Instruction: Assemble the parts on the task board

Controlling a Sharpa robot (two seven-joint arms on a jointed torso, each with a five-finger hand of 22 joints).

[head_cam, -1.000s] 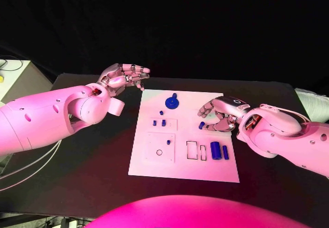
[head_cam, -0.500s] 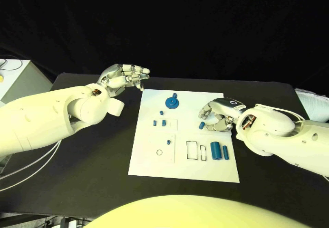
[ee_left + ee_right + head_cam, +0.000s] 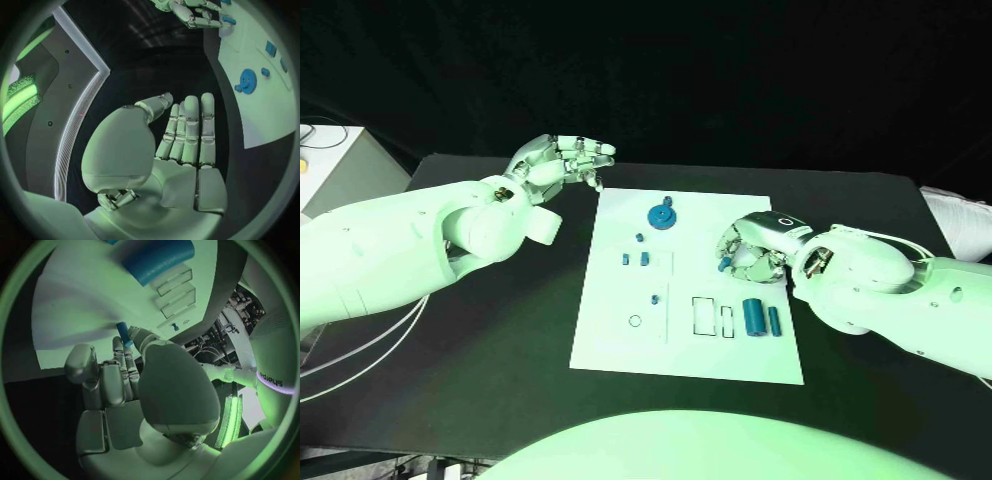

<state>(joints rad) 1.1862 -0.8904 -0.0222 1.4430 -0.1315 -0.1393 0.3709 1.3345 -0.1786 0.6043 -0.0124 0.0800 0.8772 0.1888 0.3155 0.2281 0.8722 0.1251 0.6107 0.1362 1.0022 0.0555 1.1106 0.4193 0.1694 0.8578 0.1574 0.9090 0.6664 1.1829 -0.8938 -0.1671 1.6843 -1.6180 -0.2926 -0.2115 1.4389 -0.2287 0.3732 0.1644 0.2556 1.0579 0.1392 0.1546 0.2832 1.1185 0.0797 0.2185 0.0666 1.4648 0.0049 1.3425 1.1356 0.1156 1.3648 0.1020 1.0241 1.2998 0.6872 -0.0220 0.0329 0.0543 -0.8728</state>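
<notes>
I'm pinching a small blue peg in my right hand over the task board's right side, its open slots lying just nearer and left, while my left hand is hovering spread, empty, off the far-left corner.

The flat white rectangular task board is the brightest surface in the head view, lit evenly from above. The matte black table around it stays dim, and the background beyond it is dark. The glossy white left arm beside the board carries soft highlights. A faint shadow lies on the board under the silver right hand. In both wrist views the board's straight edges bend.
</notes>
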